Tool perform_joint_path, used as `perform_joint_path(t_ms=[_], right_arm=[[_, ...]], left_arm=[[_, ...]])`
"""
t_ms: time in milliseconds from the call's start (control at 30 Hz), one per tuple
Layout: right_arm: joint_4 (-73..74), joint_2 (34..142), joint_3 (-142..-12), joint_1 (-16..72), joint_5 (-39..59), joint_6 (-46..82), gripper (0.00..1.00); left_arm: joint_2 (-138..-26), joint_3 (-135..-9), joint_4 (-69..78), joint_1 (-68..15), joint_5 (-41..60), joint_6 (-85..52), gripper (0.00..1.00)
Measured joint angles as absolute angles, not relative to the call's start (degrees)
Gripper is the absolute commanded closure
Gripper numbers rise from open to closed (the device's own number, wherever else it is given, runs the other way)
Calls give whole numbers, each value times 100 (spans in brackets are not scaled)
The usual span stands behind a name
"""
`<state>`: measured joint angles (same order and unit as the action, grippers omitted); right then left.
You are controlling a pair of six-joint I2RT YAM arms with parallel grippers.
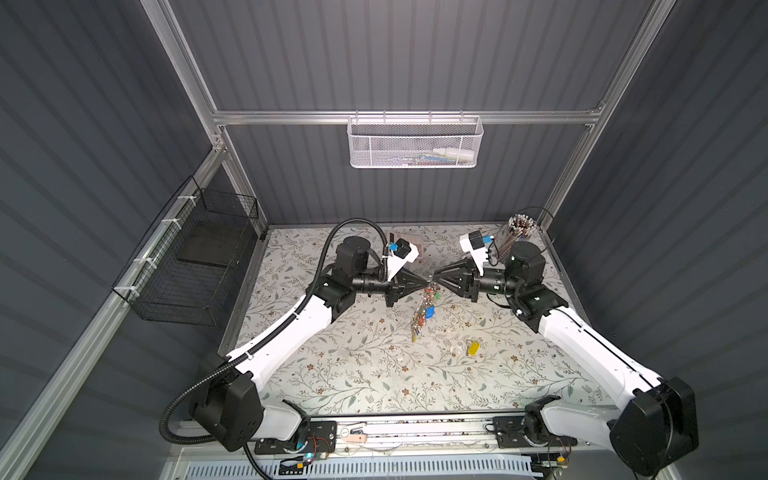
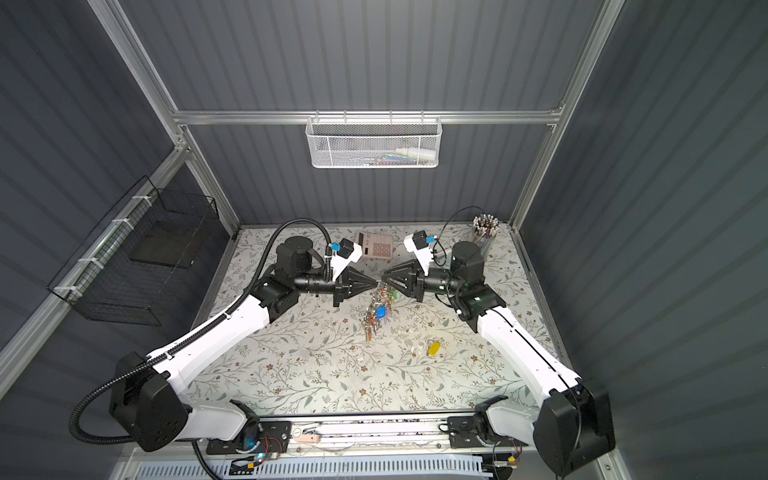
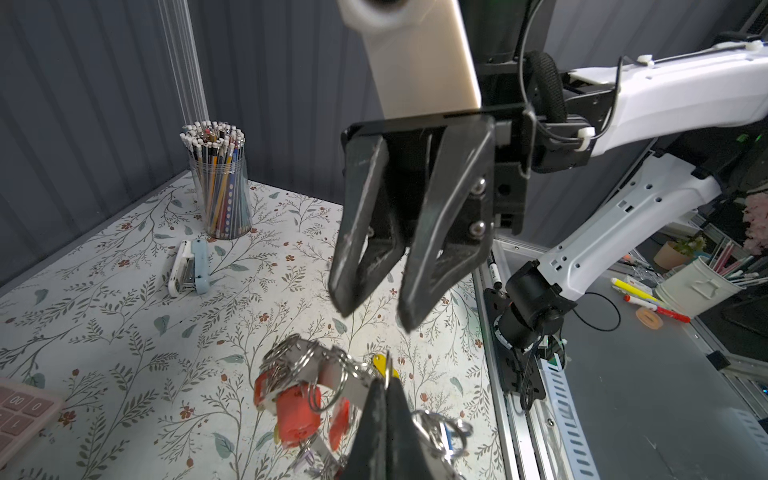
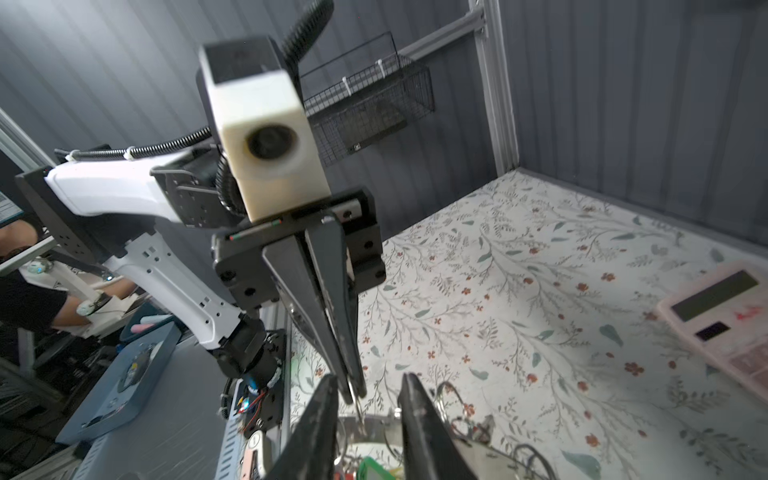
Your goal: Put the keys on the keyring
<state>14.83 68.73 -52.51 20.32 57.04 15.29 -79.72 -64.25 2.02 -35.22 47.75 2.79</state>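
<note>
In both top views the keyring (image 1: 424,309) (image 2: 377,309) hangs as a bunch of silver rings, keys and coloured tags below the two gripper tips at mid-table. My left gripper (image 1: 428,283) (image 2: 377,284) (image 3: 386,374) is shut on a thin silver edge at the keyring's (image 3: 332,374) top. Red tags (image 3: 297,409) dangle beside it. My right gripper (image 1: 435,279) (image 3: 374,318) (image 4: 369,378) stands open, its jaws on either side of the left gripper's tip (image 4: 355,395), holding nothing. The loose yellow-tagged key (image 1: 473,348) (image 2: 434,348) lies on the table to the right.
A pink calculator (image 2: 374,247) (image 4: 723,316) and a cup of pencils (image 1: 519,232) (image 3: 220,187) stand at the back. A stapler (image 3: 189,268) lies near the cup. A white mesh basket (image 1: 415,143) hangs on the back wall and a black wire basket (image 1: 187,266) on the left.
</note>
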Motion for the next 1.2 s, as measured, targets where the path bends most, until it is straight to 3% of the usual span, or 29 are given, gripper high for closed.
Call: perform_joint_path(t_ms=[633,1200], right_arm=[[1125,6031,-4748,2029,3750,2283,58],[899,6318,-4602,2029,3413,2488,53]], left_arm=[[-7758,-4340,3461,-3669,3234,-1422,100],[-8447,-3022,6401,-3780,2121,-1518,100]])
